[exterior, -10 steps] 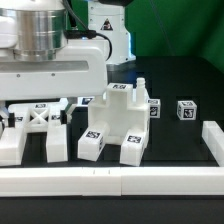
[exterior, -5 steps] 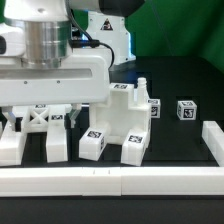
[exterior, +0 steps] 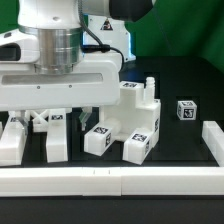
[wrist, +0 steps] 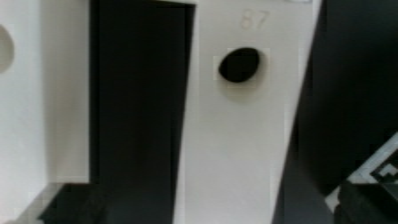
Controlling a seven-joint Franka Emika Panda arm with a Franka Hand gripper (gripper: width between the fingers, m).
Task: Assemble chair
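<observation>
Compare with the earlier exterior views: find the arm displaced toward the exterior view's right, its broad hand reaching over the left side of the chair. Find the chair itself nudged the same way and slightly turned, peg included, with the near tags facing a little differently. Judge this as a push or a repositioning pass rather than a pick, since no part is seen lifted off the table. Take the gripper as spread wide, pinching nothing visible, with its fingertips showing below the hand in the exterior view. Locate the chair as a partly built unit of block and legs standing mid-table. Locate the frame to the exterior view's left behind the hand, the cube well apart toward the exterior view's right, and the rail along the near edge. Expect loose parts yet to be joined. For markings, read only black-and-white square tags on chair, frame and cube, and no brand. In the wrist view, note a white panel with a dark oval hole and, near the hole, a faint raised two-digit mark, possibly "67". Treat that reading as uncertain.
</observation>
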